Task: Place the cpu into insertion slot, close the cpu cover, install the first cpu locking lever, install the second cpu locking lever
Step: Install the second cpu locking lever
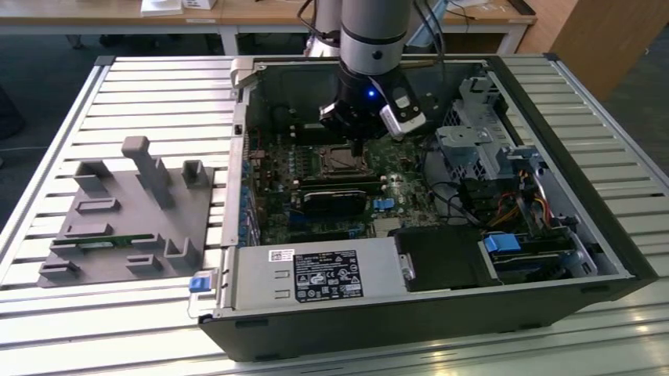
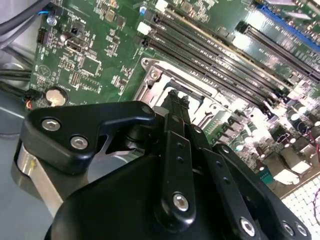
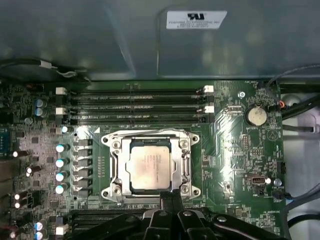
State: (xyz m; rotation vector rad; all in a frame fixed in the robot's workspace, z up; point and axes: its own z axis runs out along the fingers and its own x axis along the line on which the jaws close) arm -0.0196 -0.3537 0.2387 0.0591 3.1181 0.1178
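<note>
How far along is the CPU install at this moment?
The cpu sits in the insertion slot with the cpu cover lying closed around it. The gripper hovers at the socket's edge. Whether either locking lever is latched cannot be told.

Silver arm, black claw (image 2: 177, 102) with silver screws.

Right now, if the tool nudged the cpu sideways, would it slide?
Probably not: the cpu lies flat in the insertion slot, with the cpu cover framing it. Its smooth metal top looks slippery. The tool sits at the cover's edge.
</note>
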